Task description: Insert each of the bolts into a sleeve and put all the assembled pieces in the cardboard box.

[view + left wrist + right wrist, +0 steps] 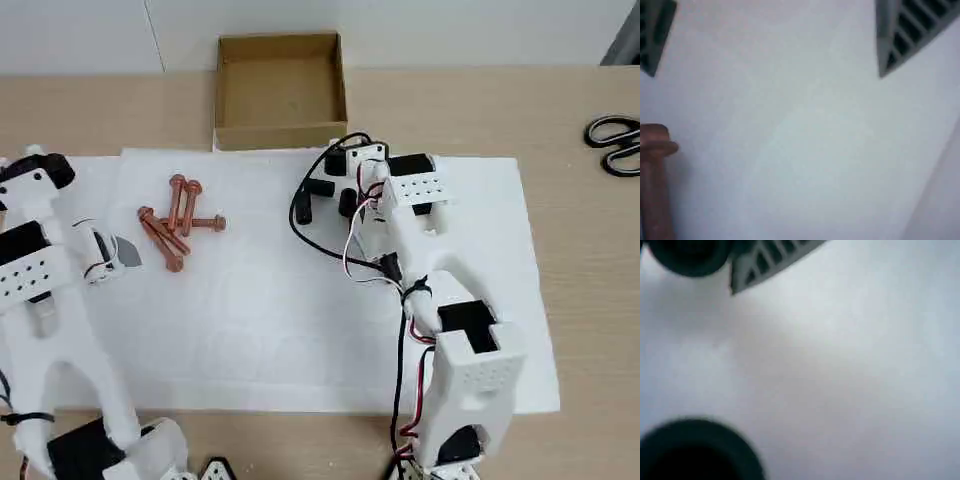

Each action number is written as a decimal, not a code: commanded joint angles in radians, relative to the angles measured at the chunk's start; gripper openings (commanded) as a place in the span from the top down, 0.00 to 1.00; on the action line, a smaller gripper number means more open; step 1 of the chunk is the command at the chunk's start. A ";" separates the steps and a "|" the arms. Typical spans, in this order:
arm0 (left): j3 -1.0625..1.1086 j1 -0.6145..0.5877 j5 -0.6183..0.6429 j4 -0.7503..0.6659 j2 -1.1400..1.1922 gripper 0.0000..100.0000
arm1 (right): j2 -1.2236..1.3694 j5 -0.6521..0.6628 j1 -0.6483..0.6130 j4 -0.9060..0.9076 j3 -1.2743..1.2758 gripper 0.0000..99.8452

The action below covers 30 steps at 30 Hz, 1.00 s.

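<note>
Nearest, the left tool point(112, 250) hangs released, jaws wide apart, low over the white sheet point(250, 330) and just beside the loose pile of copper bolts point(175, 220); it is judged to be lined up for a first pick. Farther in, the right tool point(352, 180) sits among the black sleeves point(303, 210), probably to take or steady one for mating, though whether it is released or clenched cannot be told. Farthest, the cardboard box point(280, 90) stands open on the bench point(560, 110) at the sheet's far edge, with no assembled piece in it yet.
</note>
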 commanded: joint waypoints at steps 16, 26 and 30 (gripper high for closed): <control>-0.039 0.000 0.003 0.008 -0.005 0.73 | -0.004 -0.011 -0.002 0.021 0.000 0.80; -0.013 0.000 0.002 0.002 -0.005 0.73 | -0.004 -0.040 -0.025 -0.042 0.095 0.80; -0.013 0.000 0.002 0.002 -0.005 0.73 | -0.004 -0.040 -0.025 -0.082 0.133 0.84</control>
